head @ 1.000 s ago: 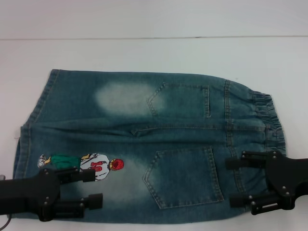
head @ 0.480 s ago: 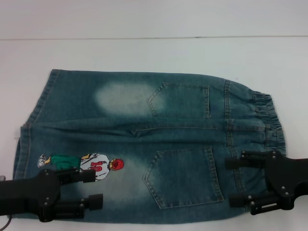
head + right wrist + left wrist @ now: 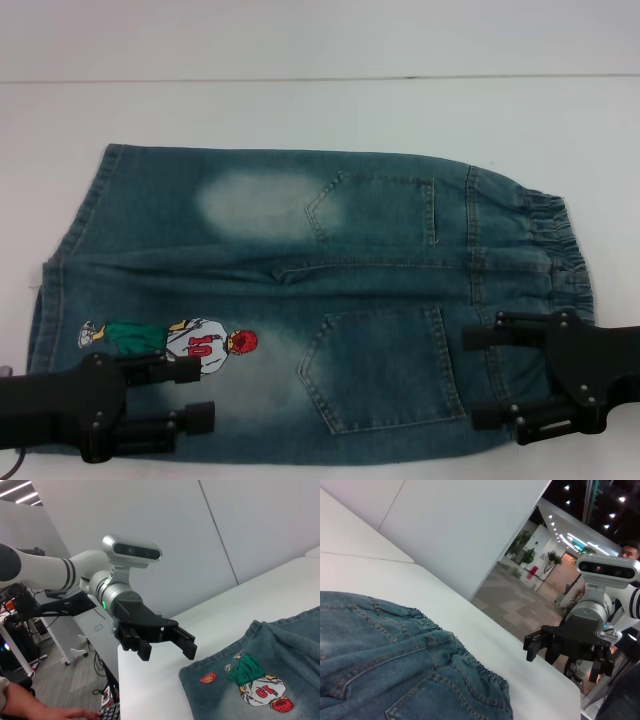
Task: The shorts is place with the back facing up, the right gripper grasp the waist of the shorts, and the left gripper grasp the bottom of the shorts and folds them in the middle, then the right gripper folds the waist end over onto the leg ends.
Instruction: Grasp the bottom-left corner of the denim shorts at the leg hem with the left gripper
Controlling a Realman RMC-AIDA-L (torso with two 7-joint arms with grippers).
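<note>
right pincer point(image 3: 487, 375) edged left over the shorts point(image 3: 300, 290), fingers apart.

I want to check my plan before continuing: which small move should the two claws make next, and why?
Probably both should lower onto the cloth and close. The shorts lie flat, back up and unfolded. The right claw is open over the waist of the shorts's near side, and the left claw is open near the bottom of the shorts. Neither appears to grip fabric yet.
</note>
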